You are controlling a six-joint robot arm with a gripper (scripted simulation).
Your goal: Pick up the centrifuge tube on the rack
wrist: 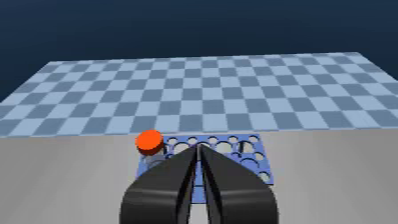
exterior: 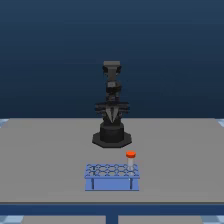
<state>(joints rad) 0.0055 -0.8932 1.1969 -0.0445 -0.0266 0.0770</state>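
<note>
1. A lone robot arm stands folded near the middle of a grey table, its gripper pointing down in front of its base, fingers drawn together to a narrow point and holding nothing.

2. The rack, a low light-blue frame with a grid of round holes and open sides on legs, sits on the table near the front edge in the exterior view, apart from the arm's base and between it and the camera.

3. The centrifuge tube stands upright in a hole at the rack's front corner on the exterior view's right, the side away from the arm, its long axis vertical and its orange-red cap rising clear above the grid.

4. In the wrist view, the closed fingertips point over the rack, while the tube's cap sits just off to one side of them, not between the tips.

5. The coming move turns on that offset: the gripper likely needs to spread, shift sideways over the cap and come down along the tube's upright axis.

6. Only the cap and a short stretch of whitish, translucent body show; the tapered tip is hidden inside the rack.
</note>
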